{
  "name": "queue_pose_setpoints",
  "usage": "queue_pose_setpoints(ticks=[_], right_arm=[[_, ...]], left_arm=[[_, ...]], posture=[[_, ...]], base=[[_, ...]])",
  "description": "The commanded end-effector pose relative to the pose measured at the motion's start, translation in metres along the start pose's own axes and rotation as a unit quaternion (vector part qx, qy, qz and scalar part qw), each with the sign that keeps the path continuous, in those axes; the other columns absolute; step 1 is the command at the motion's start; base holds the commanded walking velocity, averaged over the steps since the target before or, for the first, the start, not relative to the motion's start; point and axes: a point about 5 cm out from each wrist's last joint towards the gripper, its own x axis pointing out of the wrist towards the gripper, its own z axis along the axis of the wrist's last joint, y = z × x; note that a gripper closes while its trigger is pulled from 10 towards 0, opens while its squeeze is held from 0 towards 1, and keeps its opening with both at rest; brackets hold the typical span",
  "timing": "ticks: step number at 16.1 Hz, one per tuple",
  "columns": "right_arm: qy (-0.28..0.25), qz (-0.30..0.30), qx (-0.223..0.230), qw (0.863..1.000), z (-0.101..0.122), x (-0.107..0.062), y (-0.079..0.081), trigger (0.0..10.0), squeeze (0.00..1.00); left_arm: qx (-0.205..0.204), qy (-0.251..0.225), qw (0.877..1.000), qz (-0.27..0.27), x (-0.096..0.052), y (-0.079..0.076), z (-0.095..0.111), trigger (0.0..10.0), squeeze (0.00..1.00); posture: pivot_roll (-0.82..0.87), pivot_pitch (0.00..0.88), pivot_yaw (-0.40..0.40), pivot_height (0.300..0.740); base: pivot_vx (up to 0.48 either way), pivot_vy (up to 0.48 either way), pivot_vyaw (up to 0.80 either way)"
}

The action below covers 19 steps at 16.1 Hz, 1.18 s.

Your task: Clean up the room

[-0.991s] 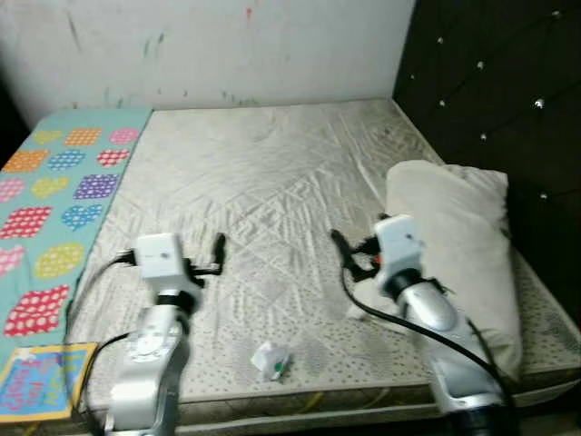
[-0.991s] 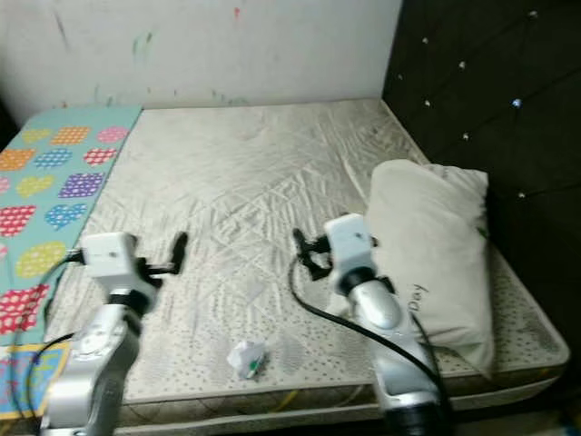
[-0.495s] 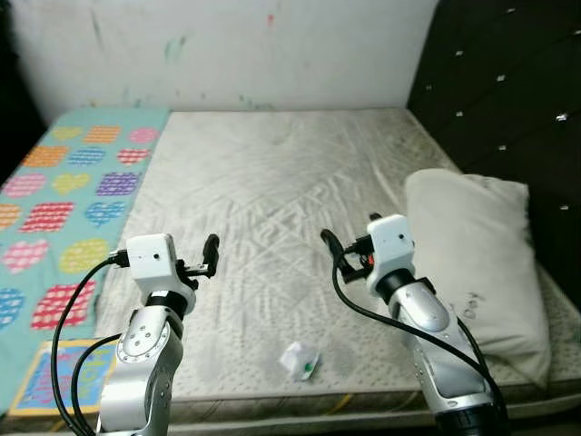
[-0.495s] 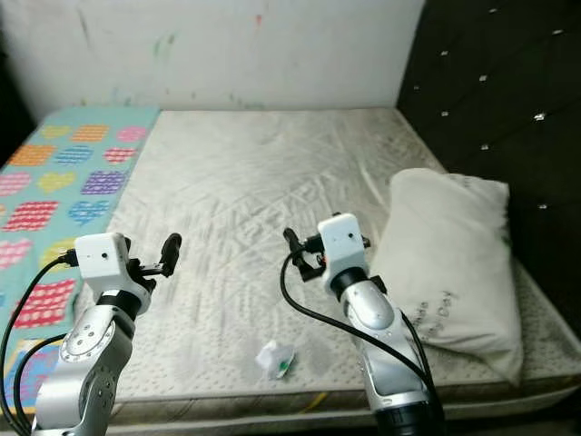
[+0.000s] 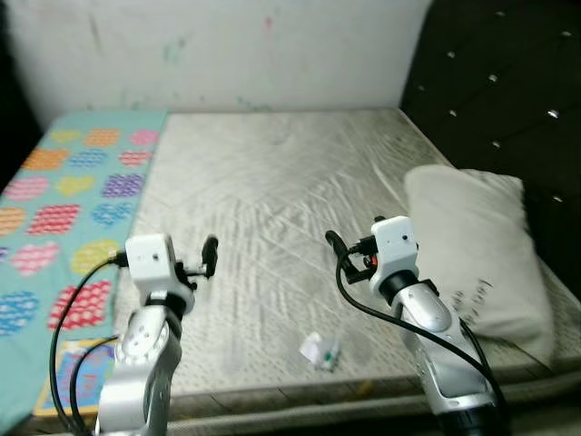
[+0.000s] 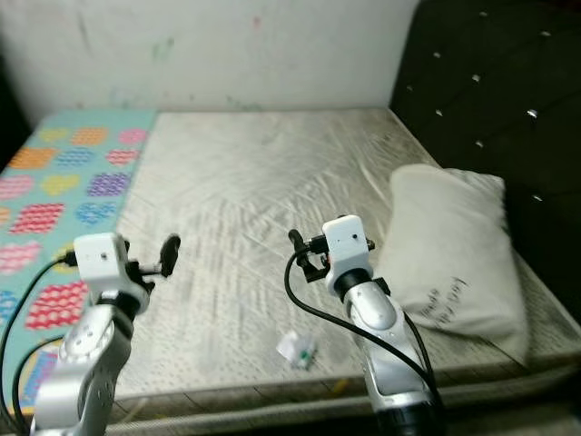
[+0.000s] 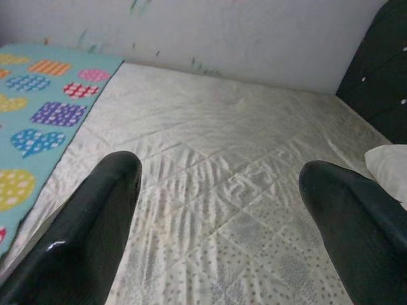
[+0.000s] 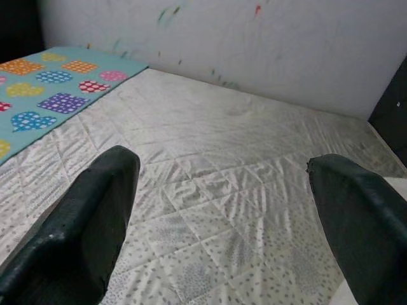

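A crumpled white wrapper with a green patch (image 5: 320, 350) lies on the bare quilted mattress (image 5: 272, 182) near its front edge. My left gripper (image 5: 211, 252) hovers over the mattress's front left part, open and empty, its black fingers (image 7: 95, 222) spread wide. My right gripper (image 5: 334, 245) is held up just behind and a little right of the wrapper, also open with nothing between its fingers (image 8: 89, 216). A white pillow (image 5: 477, 250) lies along the mattress's right side, beside my right arm.
A teal blanket with coloured hearts (image 5: 64, 191) covers the bed's left strip. A colourful flat book (image 5: 77, 380) lies at the front left corner. A black tufted headboard (image 5: 499, 82) rises on the right, a marked white wall (image 5: 227, 45) behind.
The whole view has shifted as the camera moved, so the wrapper now appears further right. Both arms keep the same raised pose with fingers apart.
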Motion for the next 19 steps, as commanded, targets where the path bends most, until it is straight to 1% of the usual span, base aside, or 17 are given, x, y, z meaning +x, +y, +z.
queue_pose_setpoints(ticks=[1,5,9,10,12,13,15,17,18,19], right_arm=[[0.0,-0.008,-0.002,1.0,0.002,-0.001,-0.006,10.0,0.0],[0.003,-0.005,0.005,1.0,0.002,0.0,-0.004,10.0,0.0],[0.014,0.001,0.015,1.0,-0.002,-0.005,0.002,10.0,0.0],[0.02,0.0,0.02,1.0,-0.003,-0.006,0.002,10.0,0.0],[0.048,0.009,0.016,0.999,-0.009,-0.008,0.004,10.0,0.0],[0.063,0.016,0.011,0.998,-0.011,-0.014,0.004,10.0,0.0],[0.067,0.003,0.006,0.998,-0.012,-0.022,-0.002,10.0,0.0],[0.067,-0.012,0.003,0.998,-0.015,-0.026,-0.009,10.0,0.0],[0.074,-0.027,-0.007,0.997,-0.018,-0.028,-0.016,10.0,0.0],[0.078,-0.039,-0.025,0.996,-0.021,-0.029,-0.024,10.0,0.0]], left_arm=[[0.0,0.0,1.0,-0.006,0.0,-0.004,0.002,10.0,0.0],[0.002,0.001,1.0,-0.003,0.0,-0.003,0.003,10.0,0.0],[0.005,0.012,1.0,0.006,-0.006,0.004,0.001,10.0,0.0],[0.007,0.013,1.0,0.007,-0.006,0.005,0.0,10.0,0.0],[0.009,0.018,1.0,0.005,-0.008,0.007,-0.001,10.0,0.0],[0.014,0.023,1.0,0.005,-0.013,0.011,-0.002,10.0,0.0],[0.025,0.031,0.999,0.015,-0.023,0.024,-0.005,10.0,0.0],[0.027,0.039,0.999,0.027,-0.029,0.032,-0.007,10.0,0.0],[0.027,0.042,0.998,0.032,-0.032,0.035,-0.007,10.0,0.0],[0.027,0.043,0.998,0.032,-0.036,0.034,-0.007,10.0,0.0]], posture=[[-0.16,0.0,-0.008,0.74],[-0.16,0.0,-0.01,0.74],[-0.15,0.0,-0.013,0.74],[-0.14,0.0,-0.014,0.74],[-0.15,0.0,-0.013,0.74],[-0.15,0.0,-0.012,0.74],[-0.15,0.0,-0.013,0.74],[-0.15,0.0,-0.015,0.74],[-0.14,0.0,-0.017,0.74],[-0.14,0.0,-0.018,0.74]], base=[[0.0,0.0,0.0],[0.0,0.0,0.0],[0.0,0.0,0.0],[0.0,0.0,0.0],[0.0,0.0,0.0],[0.0,0.0,0.0],[0.0,0.0,0.0],[0.0,0.0,0.0],[0.0,0.0,0.0],[0.0,0.0,0.0]])
